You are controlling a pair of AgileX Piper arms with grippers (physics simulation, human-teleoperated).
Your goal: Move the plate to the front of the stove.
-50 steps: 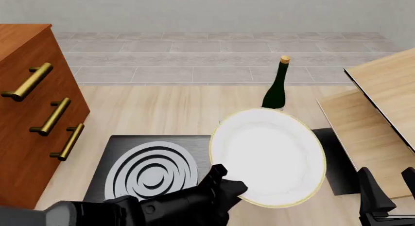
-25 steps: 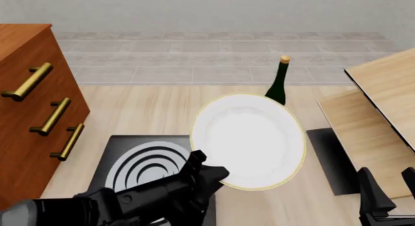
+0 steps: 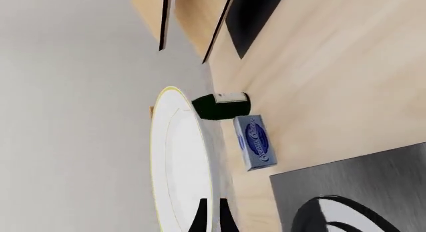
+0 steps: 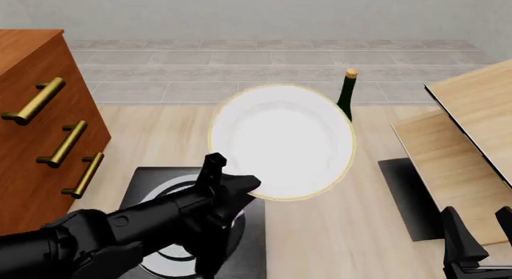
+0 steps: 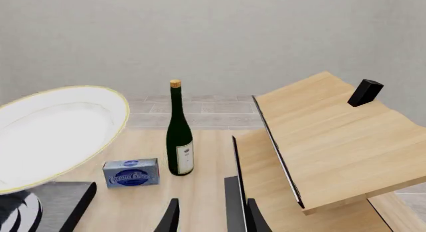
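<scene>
plate [image 4: 282, 141] | left end effector [image 4: 232, 184] clamped on its near rim, raised over stove [image 4: 252, 216] | right end effector [image 5: 209, 217] parted, holding nothing

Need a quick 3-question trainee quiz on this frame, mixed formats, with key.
1. True or false: the plate is lying flat on the table.
2. Multiple choice: which gripper holds the plate? A) left gripper B) right gripper C) neither
3. Fill in: the small blue box stands on the table beside the ____.

Key:
1. False. It is lifted clear of the table and tilted; the left wrist view shows it nearly edge-on.
2. A. It is shut on the plate's near rim, over the stove; the right gripper hangs open, apart from everything.
3. Wine bottle, dark green and upright.
</scene>
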